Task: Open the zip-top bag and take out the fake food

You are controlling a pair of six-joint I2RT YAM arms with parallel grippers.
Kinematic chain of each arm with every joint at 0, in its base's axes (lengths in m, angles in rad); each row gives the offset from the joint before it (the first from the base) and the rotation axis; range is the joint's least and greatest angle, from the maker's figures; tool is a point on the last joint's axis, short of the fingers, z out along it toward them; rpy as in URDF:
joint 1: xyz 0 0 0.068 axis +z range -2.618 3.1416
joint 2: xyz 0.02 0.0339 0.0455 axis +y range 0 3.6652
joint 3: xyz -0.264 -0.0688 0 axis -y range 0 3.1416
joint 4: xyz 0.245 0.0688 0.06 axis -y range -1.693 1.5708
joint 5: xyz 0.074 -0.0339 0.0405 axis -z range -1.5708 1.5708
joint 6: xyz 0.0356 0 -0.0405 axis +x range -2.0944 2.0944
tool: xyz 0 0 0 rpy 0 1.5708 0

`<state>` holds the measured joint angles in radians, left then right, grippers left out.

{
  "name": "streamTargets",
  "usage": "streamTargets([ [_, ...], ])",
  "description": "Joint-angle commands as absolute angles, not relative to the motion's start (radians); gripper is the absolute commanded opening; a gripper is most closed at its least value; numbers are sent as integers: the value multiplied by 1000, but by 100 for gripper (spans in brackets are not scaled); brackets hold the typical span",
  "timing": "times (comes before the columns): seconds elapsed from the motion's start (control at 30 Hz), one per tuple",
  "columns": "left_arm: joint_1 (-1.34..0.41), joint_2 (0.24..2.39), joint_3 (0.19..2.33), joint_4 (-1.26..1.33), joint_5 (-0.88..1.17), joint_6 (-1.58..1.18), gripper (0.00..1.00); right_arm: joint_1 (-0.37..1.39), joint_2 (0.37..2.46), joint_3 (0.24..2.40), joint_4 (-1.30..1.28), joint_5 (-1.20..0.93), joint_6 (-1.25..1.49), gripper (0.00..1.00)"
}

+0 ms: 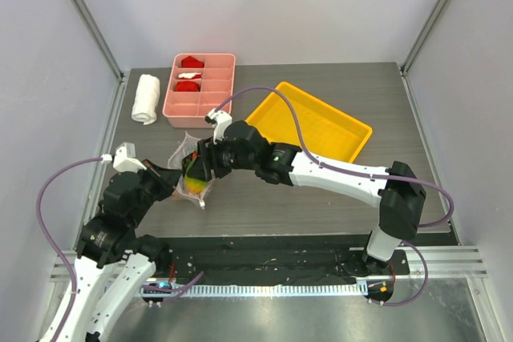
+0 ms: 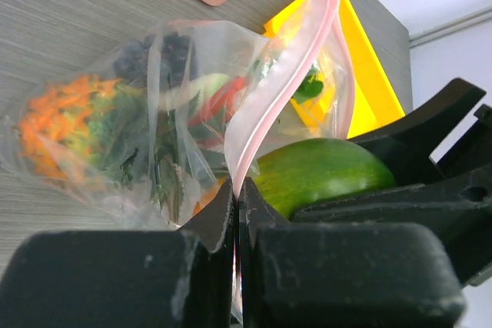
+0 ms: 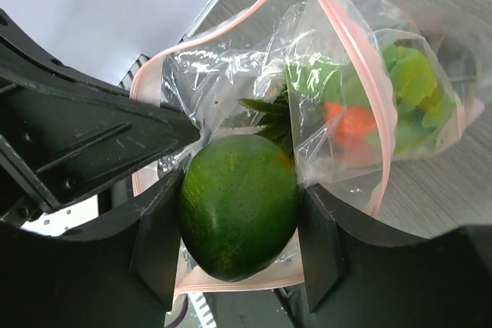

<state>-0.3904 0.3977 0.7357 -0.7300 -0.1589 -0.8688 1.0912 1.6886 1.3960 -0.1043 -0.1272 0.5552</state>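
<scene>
The clear zip-top bag point(image 1: 189, 167) is held open in the air between both arms, with its pink zip strip point(image 2: 270, 105) spread apart. My left gripper point(image 2: 237, 203) is shut on the pink strip at the bag's edge. My right gripper point(image 3: 240, 220) is shut on the green-orange mango point(image 3: 240, 214) at the bag's mouth; the mango also shows in the left wrist view point(image 2: 319, 174). Inside the bag I see dark grapes point(image 2: 157, 53), an orange pineapple point(image 2: 65, 117), green leaves and a red-orange piece point(image 3: 352, 124).
A yellow tray point(image 1: 317, 122) lies behind the right arm. A pink divided tray point(image 1: 199, 90) with red-and-white pieces and a rolled white towel point(image 1: 145, 98) stand at the back left.
</scene>
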Motion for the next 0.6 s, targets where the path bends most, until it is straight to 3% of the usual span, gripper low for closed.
streamTargets([
  [0.0,-393,367,743,-645,-86,-810,0,1097,1646,1489,-89,-87,474,17],
  [0.23,-393,420,709,-624,-96,-894,0,1075,1713,1549,-40,-103,515,11],
  [0.37,-391,506,713,-635,-137,-942,0,1045,1718,1462,66,-196,636,16],
  [0.47,-391,534,696,-591,-138,-954,0,1017,1713,1402,147,-267,725,26],
  [0.5,-391,538,692,-581,-137,-957,0,1014,1715,1381,150,-273,730,42],
  [0.57,-393,551,678,-571,-130,-963,0,1012,1707,1367,131,-276,724,53],
])
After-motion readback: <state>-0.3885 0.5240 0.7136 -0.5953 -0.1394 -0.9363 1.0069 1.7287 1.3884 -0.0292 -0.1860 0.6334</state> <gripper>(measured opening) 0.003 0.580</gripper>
